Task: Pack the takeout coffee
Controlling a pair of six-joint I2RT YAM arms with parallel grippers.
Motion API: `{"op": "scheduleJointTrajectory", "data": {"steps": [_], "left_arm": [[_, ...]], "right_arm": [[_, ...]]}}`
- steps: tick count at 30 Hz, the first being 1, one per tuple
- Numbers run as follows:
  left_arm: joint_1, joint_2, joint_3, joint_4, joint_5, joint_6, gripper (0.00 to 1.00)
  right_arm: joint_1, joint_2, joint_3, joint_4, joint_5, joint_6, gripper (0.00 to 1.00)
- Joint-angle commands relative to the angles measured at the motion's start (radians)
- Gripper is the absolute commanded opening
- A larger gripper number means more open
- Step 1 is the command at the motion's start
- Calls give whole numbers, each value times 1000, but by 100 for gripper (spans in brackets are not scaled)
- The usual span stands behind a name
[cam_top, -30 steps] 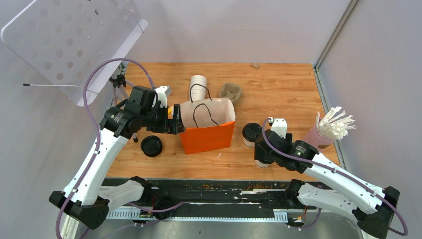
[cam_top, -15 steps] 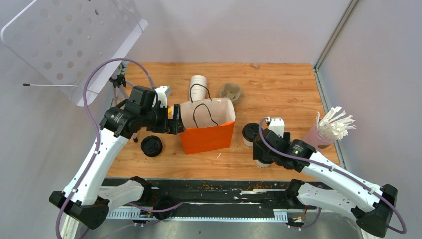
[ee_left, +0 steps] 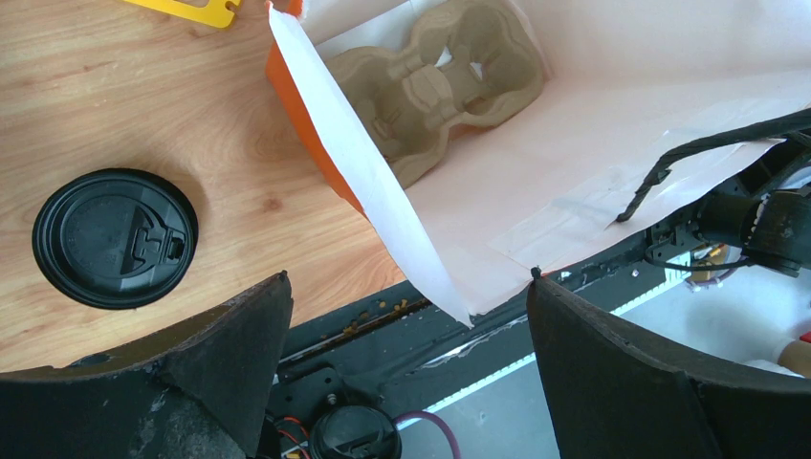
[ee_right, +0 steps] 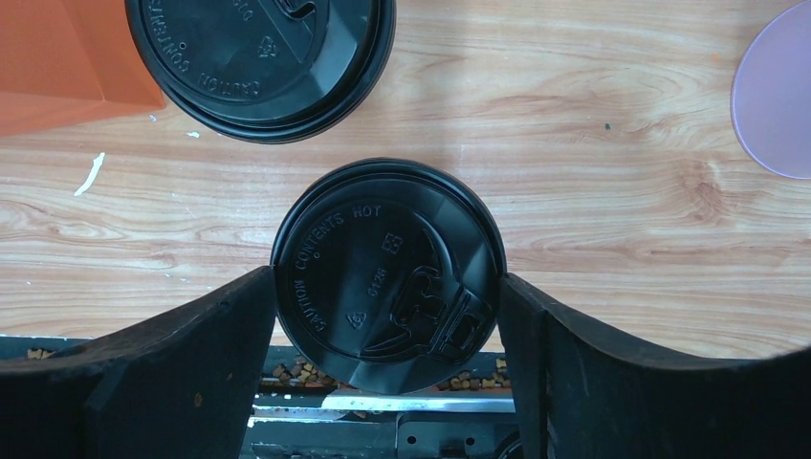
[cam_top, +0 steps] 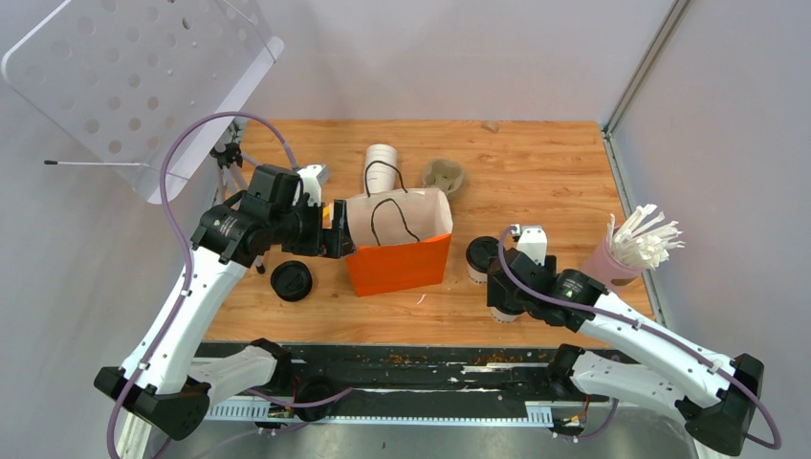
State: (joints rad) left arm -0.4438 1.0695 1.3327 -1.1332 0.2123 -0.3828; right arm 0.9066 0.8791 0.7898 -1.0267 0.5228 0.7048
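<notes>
Right wrist view, takeout coffee between jaws, cup wall hidden

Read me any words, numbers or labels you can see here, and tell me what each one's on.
"CAUTION CONTENTS HOT": embossed on the takeout coffee lid, seen in the right wrist view.
"CAUTION CONTENTS": on the second cup's lid; the rest of it can't be read.
Small number near the first lid's centre: too blurred to read.
Embossing on the loose lid: unreadable.
</notes>
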Motion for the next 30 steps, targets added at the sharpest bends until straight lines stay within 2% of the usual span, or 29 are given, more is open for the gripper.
{"op": "scheduleJointTrajectory", "data": {"steps": [1, 8, 14, 23, 30], "left_arm": [[-6, -11, 16, 19, 15, 10, 99], [-5, -9, 26, 10, -8, 5, 98], [-6, -1, 52, 11, -7, 1, 96], [-4, 20, 94, 30, -96, -63, 87], [-4, 42, 125, 72, -149, -129, 79]], "right_arm": [[5, -12, -20, -2, 6, 17, 83], [5, -14, 3, -16, 11, 12, 74], [5, -18, 92, -65, 30, -24, 69], [5, 32, 418, -173, 65, -177, 68], [5, 140, 744, -107, 96, -424, 67]]}}
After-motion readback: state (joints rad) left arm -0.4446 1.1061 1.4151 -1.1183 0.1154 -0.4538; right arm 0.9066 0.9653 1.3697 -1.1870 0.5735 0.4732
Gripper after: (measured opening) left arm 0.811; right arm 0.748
